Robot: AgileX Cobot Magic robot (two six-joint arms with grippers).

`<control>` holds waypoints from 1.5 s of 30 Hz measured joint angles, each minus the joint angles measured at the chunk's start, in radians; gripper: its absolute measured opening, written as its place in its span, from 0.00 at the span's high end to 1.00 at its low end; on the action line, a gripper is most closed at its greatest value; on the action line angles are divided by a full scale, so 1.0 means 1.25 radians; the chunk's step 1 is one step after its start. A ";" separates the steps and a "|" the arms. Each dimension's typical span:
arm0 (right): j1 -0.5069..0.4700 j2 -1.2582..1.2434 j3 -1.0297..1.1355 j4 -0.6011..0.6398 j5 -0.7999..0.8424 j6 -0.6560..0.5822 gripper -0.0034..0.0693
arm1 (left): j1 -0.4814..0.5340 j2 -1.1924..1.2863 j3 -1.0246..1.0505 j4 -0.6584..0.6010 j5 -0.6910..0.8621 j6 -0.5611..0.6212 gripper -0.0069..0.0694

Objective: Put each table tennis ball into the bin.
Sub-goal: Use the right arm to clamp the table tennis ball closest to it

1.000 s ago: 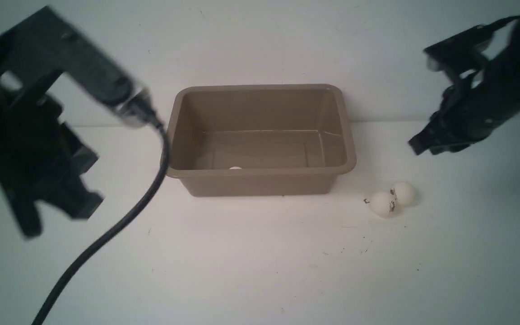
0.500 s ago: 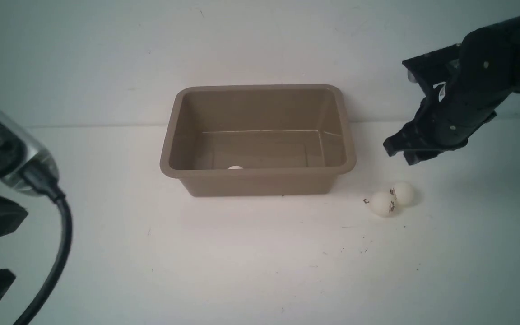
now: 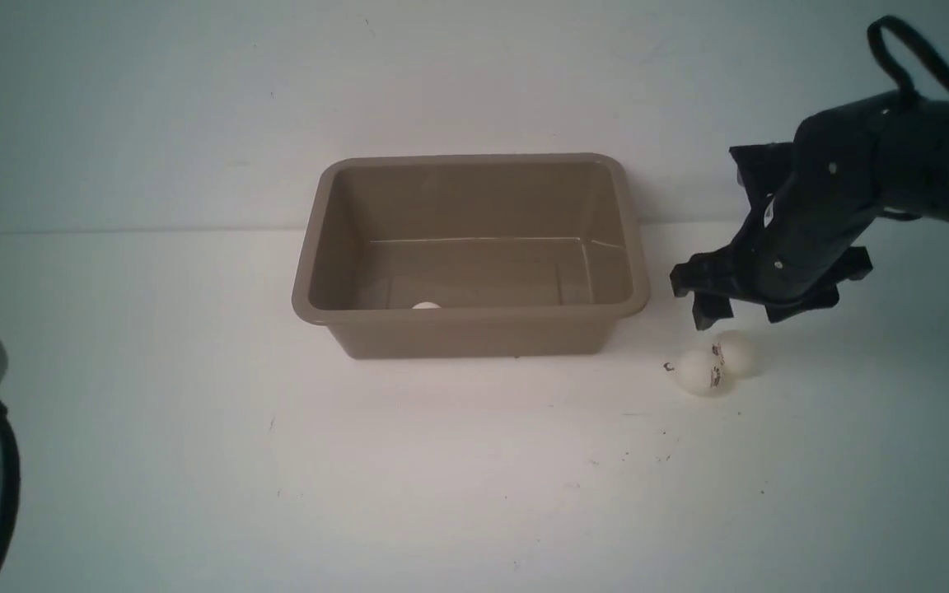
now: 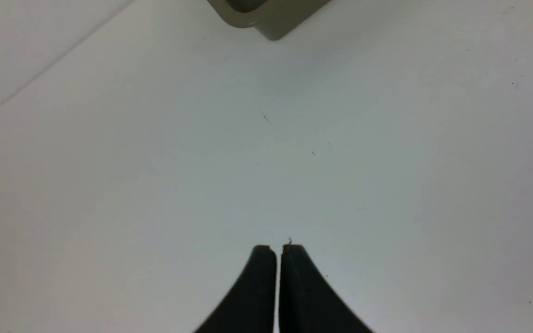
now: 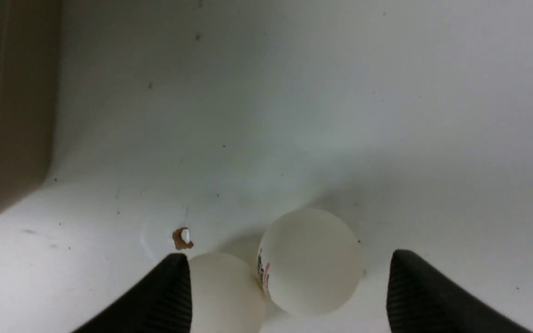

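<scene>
With one table tennis ball (image 3: 427, 306) in the bin (image 3: 474, 314), the right claw (image 5: 288, 259), held apart above two touching balls (image 3: 698, 372), must be lowered around just one.

the white table (image 3: 474, 478) carries the bin (image 3: 474, 338) and two touching table tennis balls (image 3: 698, 372).

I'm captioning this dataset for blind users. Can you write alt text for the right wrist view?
The open right claw hangs over two touching white table tennis balls on a white table: one ball between its fingers, the other ball partly hidden by a fingertip. The brown bin edges the frame.
</scene>
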 joint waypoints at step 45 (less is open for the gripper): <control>0.000 0.077 -0.002 -0.087 -0.037 0.106 0.39 | 0.000 -0.001 0.000 0.000 0.016 0.028 0.91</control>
